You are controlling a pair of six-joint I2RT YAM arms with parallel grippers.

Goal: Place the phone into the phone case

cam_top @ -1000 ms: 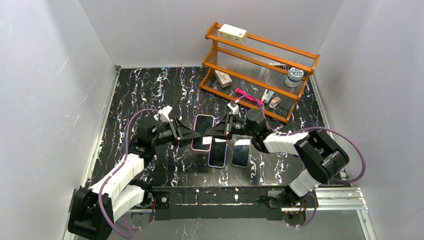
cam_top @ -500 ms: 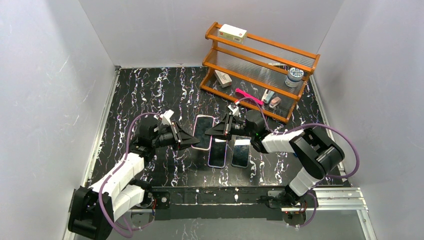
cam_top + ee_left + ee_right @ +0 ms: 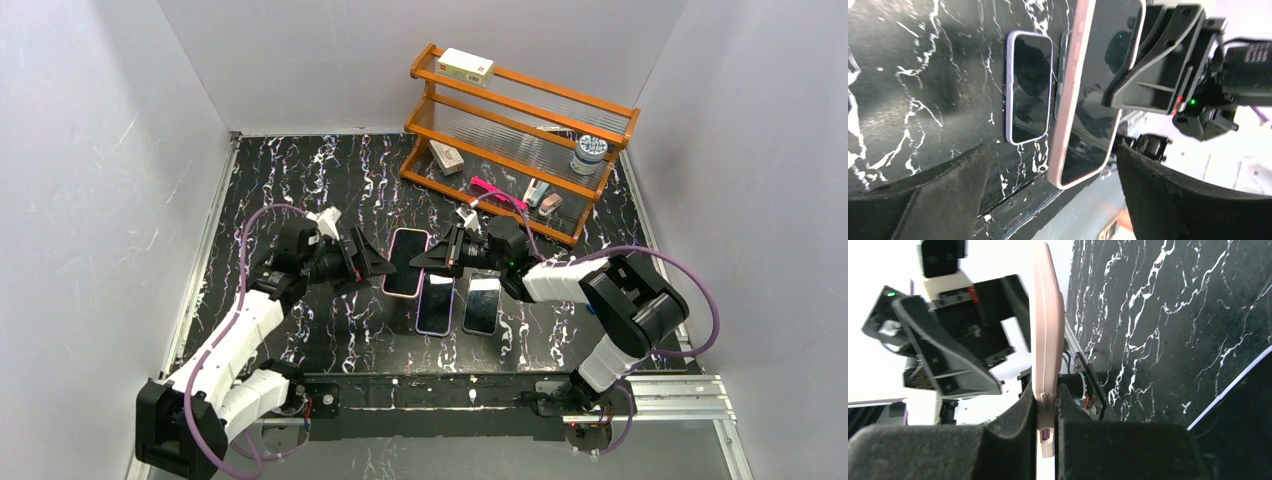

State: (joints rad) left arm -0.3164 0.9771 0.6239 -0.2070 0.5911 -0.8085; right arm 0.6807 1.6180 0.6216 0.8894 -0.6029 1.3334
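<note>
The pink phone case is held up over the table's middle, and a dark phone screen shows inside its frame. My right gripper is shut on the case's right end. In the right wrist view the case stands edge-on, pinched between the two pads. My left gripper stands open just left of the case, its fingers wide on either side of the case's near end and not touching it.
Two more phones lie flat near the front edge, a lilac-edged one and another to its right. An orange wooden shelf with a box, a jar and small items stands at the back right.
My left gripper closed at the case's left end, then opened wide and drew back a little to the left. The case stayed about in place. My right gripper kept its hold.
</note>
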